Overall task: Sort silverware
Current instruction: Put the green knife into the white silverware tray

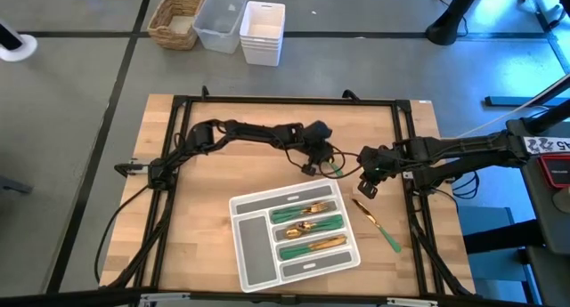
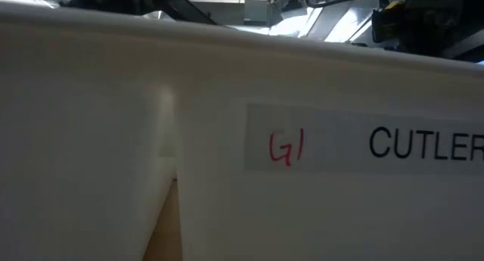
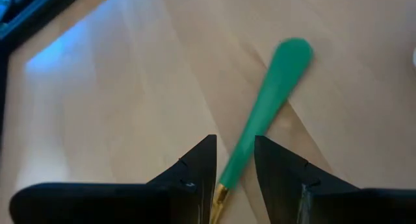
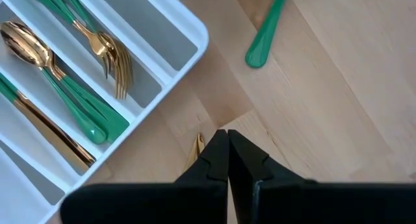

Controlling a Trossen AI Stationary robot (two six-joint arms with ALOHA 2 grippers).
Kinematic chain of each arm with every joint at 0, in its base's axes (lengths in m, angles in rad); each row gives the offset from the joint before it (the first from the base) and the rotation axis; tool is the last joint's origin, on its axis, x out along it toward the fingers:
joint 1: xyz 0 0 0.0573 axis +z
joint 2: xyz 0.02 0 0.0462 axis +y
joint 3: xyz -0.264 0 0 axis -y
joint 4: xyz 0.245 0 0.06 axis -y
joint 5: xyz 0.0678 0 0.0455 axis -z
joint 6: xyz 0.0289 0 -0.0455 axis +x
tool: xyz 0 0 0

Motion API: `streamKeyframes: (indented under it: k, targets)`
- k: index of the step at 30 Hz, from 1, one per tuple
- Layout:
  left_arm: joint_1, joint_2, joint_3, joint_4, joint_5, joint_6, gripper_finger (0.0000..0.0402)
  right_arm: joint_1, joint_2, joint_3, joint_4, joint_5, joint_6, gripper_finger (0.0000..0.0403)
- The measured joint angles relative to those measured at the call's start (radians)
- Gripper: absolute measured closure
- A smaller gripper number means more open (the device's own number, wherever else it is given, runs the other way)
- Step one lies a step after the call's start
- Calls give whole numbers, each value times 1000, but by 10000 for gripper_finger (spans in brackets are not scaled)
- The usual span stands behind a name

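Pale wooden counter inside a black frame, grey floor beyond with a wicker basket and two white bins well apart from both arms.

Grey compartmented tray just below the two pincers — forks, spoons and knives with gold heads and green handles lying in three of its long slots; long side slot and short end slot bare. Forks nearest the right pincer, then spoons, then knives.

White wall filling the low view, with a label reading "G1" in red and "CUTLER" in black, cut off at the edge.

Left pincer near the counter's middle, just above the tray's top corner, fingers apart with a green-handled piece between them — handle pointing away over the wood, its green length between the tips, gold neck further back toward the gripper; touching or not, cannot tell.

Right pincer close beside the left one, tips pressed together, nothing held. Gold tip showing just beside its fingers. Loose knife on bare wood just outside the tray, below the right pincer.
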Motion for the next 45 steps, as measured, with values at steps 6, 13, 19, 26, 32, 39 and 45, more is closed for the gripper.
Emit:
streamKeyframes:
  k: [6, 13, 19, 26, 32, 39, 45]
  targets:
    - [6, 44, 0, 27, 6, 20, 304, 0, 0, 0, 0, 0, 0, 402]
    - [12, 60, 3, 38, 7, 31, 304, 0, 0, 0, 3, 0, 0, 402]
    - [39, 62, 3, 23, 7, -144, 304, 0, 0, 0, 3, 0, 0, 402]
    - [82, 61, 5, -61, 24, -382, 304, 0, 0, 0, 4, 0, 0, 402]
    - [81, 54, 5, -146, 11, -509, 304, 0, 0, 0, 4, 0, 40, 402]
    - [49, 51, 5, -203, -5, -575, 304, 0, 0, 0, 4, 0, 44, 402]
    - [8, 48, 6, -243, -95, -639, 304, 0, 0, 0, 4, 0, 45, 402]
